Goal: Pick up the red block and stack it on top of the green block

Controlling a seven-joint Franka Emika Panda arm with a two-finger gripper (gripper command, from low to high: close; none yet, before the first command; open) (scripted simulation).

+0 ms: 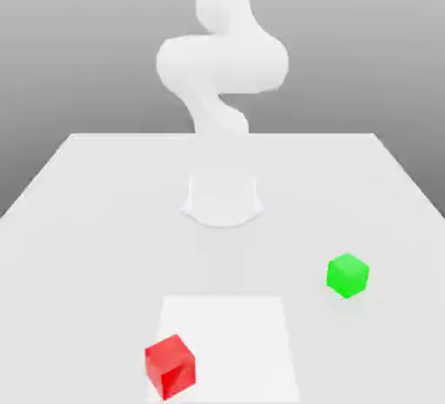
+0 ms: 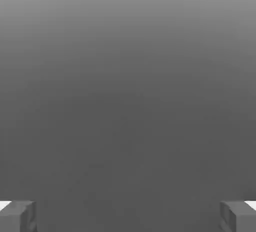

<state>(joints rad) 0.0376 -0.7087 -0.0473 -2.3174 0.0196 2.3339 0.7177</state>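
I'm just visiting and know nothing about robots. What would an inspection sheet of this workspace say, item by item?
Surface: pale grey table, with a lighter square patch near the front edge.
Job's things: red block on the patch's corner toward the exterior view's left; green block apart from it toward the exterior view's right. Both rest on the table, not stacked.
Clutter: nothing seen.
Tool: the tool has its fingertips spread wide, with nothing between them.
Arm: white arm rising from a round base behind the blocks.
Cables: nothing seen.
Surroundings: plain grey backdrop.
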